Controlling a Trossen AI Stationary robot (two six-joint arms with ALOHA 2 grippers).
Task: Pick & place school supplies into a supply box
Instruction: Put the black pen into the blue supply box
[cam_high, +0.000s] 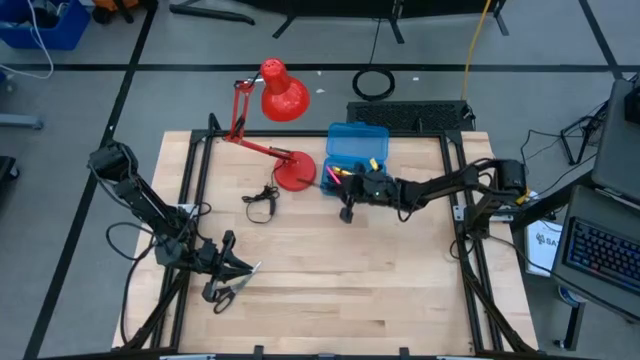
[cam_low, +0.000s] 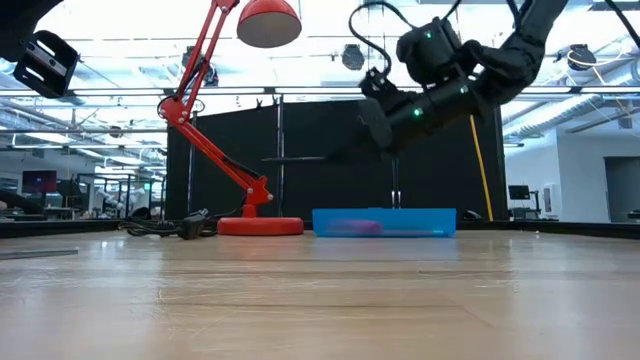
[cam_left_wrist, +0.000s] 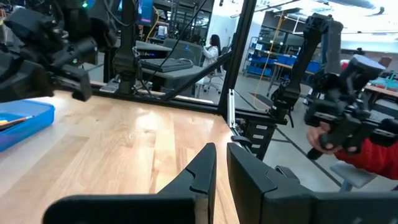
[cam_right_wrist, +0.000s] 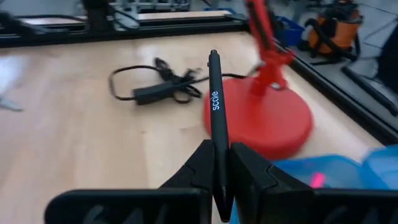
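Note:
My right gripper (cam_high: 343, 195) hangs over the left front part of the open blue supply box (cam_high: 355, 152), shut on a thin black pen (cam_right_wrist: 214, 99) that points at the red lamp's base (cam_right_wrist: 267, 121). In the low view the pen (cam_low: 295, 158) lies level above the table. The box holds a yellow marker (cam_high: 372, 163) and pink pens (cam_high: 335, 173). My left gripper (cam_high: 235, 263) stays near the table's left front, its fingers (cam_left_wrist: 205, 165) almost together with nothing between them. Black-handled scissors (cam_high: 221, 294) lie flat on the table beside it. My right gripper pinches the black pen at its rear end (cam_right_wrist: 217, 148) between its two fingers. The fingers come nearly level from the table's right and lie along the pen. The pen juts out ahead of them, about level and lifted clear of table and box.
A red desk lamp (cam_high: 283, 95) stands on its round base (cam_high: 296, 172) left of the box. A small black cable (cam_high: 262, 198) lies beside that base. Black frame rails (cam_high: 195, 180) run along the table's sides. Bare wood (cam_high: 380, 270) fills the middle and front.

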